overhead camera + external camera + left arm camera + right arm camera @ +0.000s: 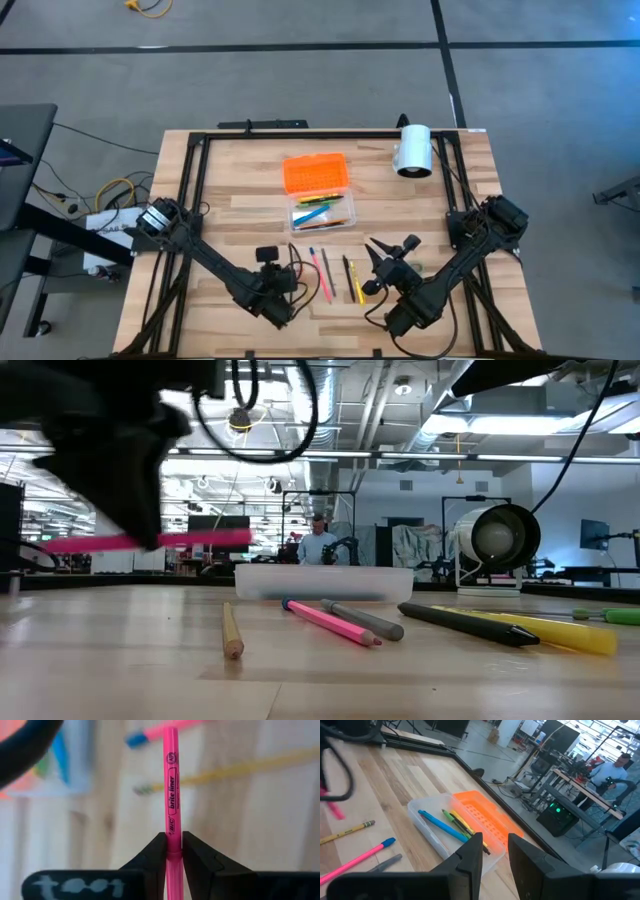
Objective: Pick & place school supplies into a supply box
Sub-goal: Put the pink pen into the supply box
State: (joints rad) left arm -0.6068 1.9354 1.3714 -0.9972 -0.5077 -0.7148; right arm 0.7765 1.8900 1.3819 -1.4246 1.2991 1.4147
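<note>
Supply box (pixel 324 213): clear plastic tray, centre of the table (pixel 470 200), with its ridged orange lid (pixel 316 172) lying open on the far side, touching the tray. Contents: 1 blue pen (pixel 440 824), plus green and yellow pens (pixel 461 825), lying lengthwise in the tray.

Pink highlighter (pixel 171 795): clamped between the fingers of the left end effector (pixel 171 851), jaws narrow around its barrel, carried above the table on the near left; in the low view it hangs level, clear of the surface.

Loose supplies on the table, near side of the tray:
- 1 pink pen with a blue cap (pixel 330 620), beside 1 grey pen (pixel 365 620).
- 1 yellow pencil (pixel 231 631), left of those 2.
- 1 black pen (pixel 470 624) and 1 yellow highlighter (pixel 545 630), to the right, lying side by side.
- 1 green item (pixel 608 616) at the far right, too little in view to tell what it is.

Right end effector (pixel 495 847): near right of the table, raised, fingers parted a moderate way with nothing between them, pointing toward the tray.

White cylinder (pixel 413 150): lying on its side at the far right of the table, well apart from the tray.

Background: 1 person (pixel 615 767) at a bench beyond the table.
</note>
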